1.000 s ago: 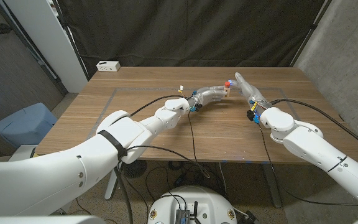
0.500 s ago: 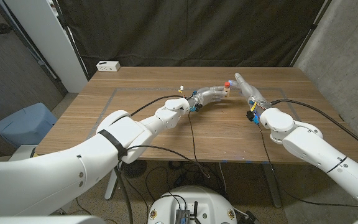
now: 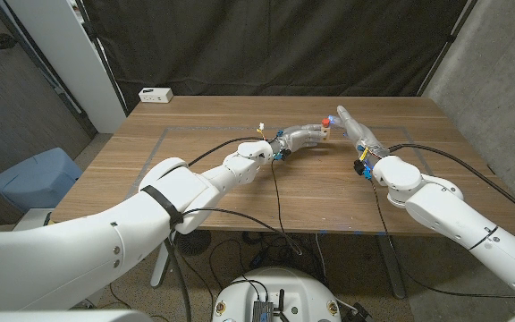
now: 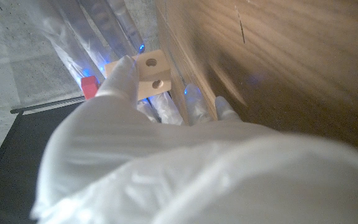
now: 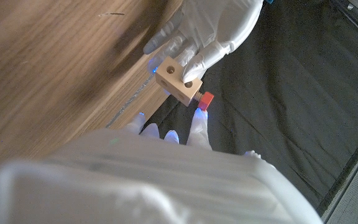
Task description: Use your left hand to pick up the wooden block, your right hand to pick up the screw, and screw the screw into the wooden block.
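Above the table's (image 3: 195, 170) far middle, the left hand (image 3: 304, 136) grips the wooden block (image 5: 178, 83). The red-headed screw (image 5: 205, 100) sits against the block, the right hand's (image 3: 354, 125) fingertips (image 5: 200, 118) touching it; that hand is open.

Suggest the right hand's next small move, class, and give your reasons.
Probably keep twisting. The left hand holds the wooden block off the table, and the red-headed screw already sits at the block's side, at the right hand's fingertips. Another small turn should drive it deeper.
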{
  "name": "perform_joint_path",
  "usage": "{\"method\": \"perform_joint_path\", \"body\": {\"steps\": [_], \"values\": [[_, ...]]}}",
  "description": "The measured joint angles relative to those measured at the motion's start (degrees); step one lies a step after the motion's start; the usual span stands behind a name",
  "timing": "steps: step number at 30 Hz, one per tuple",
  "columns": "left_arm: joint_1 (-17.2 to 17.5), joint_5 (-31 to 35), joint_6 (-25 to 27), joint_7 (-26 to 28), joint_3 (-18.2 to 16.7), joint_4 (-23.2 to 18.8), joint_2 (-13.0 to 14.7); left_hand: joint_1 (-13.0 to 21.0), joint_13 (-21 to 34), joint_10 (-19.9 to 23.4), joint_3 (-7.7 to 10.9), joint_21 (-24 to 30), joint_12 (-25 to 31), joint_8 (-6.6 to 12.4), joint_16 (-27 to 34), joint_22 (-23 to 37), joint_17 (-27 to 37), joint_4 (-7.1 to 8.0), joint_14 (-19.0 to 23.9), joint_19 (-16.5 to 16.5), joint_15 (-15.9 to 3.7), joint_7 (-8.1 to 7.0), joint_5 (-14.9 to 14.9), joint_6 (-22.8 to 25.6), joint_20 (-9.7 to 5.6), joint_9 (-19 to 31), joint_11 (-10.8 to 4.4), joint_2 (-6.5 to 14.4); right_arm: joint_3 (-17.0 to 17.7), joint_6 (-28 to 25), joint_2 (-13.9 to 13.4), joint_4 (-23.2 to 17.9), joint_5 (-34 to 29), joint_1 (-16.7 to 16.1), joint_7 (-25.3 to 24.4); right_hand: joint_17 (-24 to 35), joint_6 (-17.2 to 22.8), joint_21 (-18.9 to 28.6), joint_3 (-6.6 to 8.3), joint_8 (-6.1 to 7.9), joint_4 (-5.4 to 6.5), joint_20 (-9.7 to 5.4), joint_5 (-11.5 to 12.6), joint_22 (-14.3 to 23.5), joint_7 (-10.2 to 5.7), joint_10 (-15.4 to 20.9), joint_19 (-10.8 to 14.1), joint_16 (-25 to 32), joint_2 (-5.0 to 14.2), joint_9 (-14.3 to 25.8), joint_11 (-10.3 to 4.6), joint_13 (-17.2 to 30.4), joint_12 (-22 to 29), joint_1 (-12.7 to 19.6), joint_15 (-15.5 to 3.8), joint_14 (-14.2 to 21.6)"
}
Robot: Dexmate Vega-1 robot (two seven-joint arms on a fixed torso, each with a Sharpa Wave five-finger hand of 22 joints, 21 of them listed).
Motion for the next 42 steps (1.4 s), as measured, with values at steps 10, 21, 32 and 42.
{"method": "perform_joint_path", "body": {"steps": [10, 21, 32, 42], "values": [[-0.4, 0.0, 0.8, 0.7, 0.2, 0.0, -0.1, -0.4, 0.0, 0.1, 0.02, 0.0, 0.5, -0.22, 0.0, 0.0, 0.0, 0.02, 0.0, 0.0, 0.0, -0.03, 0.0, 0.0, 0.0, -0.2, 0.12, -0.1, -0.3, 0.0, 0.1, -0.1, -0.1, 0.0, 0.2, 0.0, 1.0, 0.0, 0.0, 0.66, 0.0, 0.0, 0.0, 0.0, -0.41, 0.0, 0.0, 0.0, 0.0, 0.1, 0.0, 0.0, 0.0, 0.0, 0.0, 0.0], [-0.6, 0.1, 1.3, 1.1, 0.5, 0.1, -0.2, -0.3, 0.0, 0.1, 0.05, 0.0, 0.5, -0.22, 0.0, 0.0, 0.0, 0.05, 0.0, 0.0, 0.0, -0.03, 0.0, 0.0, 0.0, 0.0, 0.13, 0.0, -0.3, 0.0, -0.1, -0.2, -0.2, -0.2, 0.1, 0.0, 1.0, 0.0, 0.0, 0.66, 0.0, 0.0, 0.0, 0.0, -0.41, 0.0, 0.0, 0.0, 0.0, 0.1, 0.0, 0.0, 0.0, 0.0, 0.0, 0.0], [-0.6, 0.1, 1.4, 1.1, 0.6, 0.1, -0.3, -0.3, 0.0, 0.1, 0.06, 0.0, 0.4, -0.22, 0.0, 0.0, 0.0, 0.05, 0.0, 0.0, 0.0, -0.04, 0.0, 0.0, 0.0, 0.0, 0.13, 0.0, 1.1, -0.2, -0.8, -1.2, 0.1, -1.6, -0.5, 0.0, 1.0, 0.0, 0.0, 0.66, 0.0, 0.0, 0.0, 0.0, -0.41, 0.0, 0.0, 0.0, 0.0, 0.1, 0.0, 0.0, 0.0, 0.0, 0.0, 0.0], [-0.5, 0.1, 0.6, 0.7, 0.7, 0.1, -0.3, -0.2, 0.0, 0.1, 0.04, 0.0, 0.4, -0.22, 0.0, 0.0, 0.0, 0.04, 0.0, 0.0, 0.0, -0.04, 0.0, 0.0, 0.0, -0.1, 0.13, 0.0, 2.7, -0.3, -1.7, -1.7, 0.8, -2.8, -1.1, 0.0, 0.8, 0.0, 0.0, 0.45, 0.0, 0.0, 0.0, 0.0, -0.23, 0.0, 0.0, 0.0, 0.0, 0.1, 0.0, 0.0, 0.0, 0.0, 0.0, 0.0]]}}
